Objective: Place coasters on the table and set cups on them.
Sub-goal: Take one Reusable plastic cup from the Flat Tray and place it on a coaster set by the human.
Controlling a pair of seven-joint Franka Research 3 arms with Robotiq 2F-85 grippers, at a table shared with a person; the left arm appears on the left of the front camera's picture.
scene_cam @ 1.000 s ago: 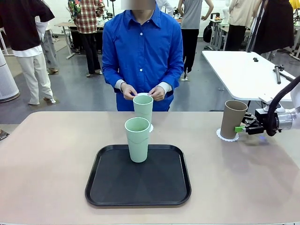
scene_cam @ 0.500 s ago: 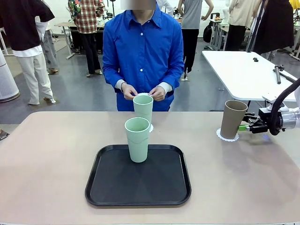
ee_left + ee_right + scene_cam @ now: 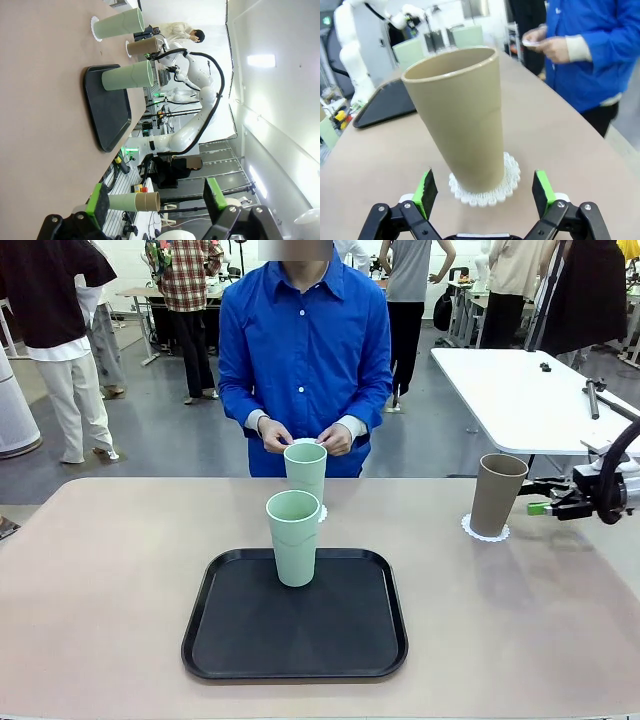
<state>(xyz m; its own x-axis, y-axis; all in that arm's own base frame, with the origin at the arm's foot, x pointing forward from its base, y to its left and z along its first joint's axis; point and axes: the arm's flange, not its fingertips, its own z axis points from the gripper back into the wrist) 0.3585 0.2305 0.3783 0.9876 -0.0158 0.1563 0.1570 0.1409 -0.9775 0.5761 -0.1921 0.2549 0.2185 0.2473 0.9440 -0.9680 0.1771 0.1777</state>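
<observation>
Three cups stand upright on the beige table (image 3: 100, 580). The brown-taupe cup (image 3: 497, 495) sits on a lacy white coaster (image 3: 486, 532) near the table's right edge. The far mint cup (image 3: 305, 470) stands on a second coaster (image 3: 322, 512) in front of the person, and the near mint cup (image 3: 293, 537) on the black tray (image 3: 340, 630). The right gripper (image 3: 536, 500) hangs just beside the brown-taupe cup, its claw spread and clear of it. The left gripper (image 3: 156, 199) is also spread, with nothing between its pads.

The right gripper (image 3: 540, 508) sits level at the right edge, jaws spread wide; the left gripper (image 3: 157, 200) is spread likewise.
</observation>
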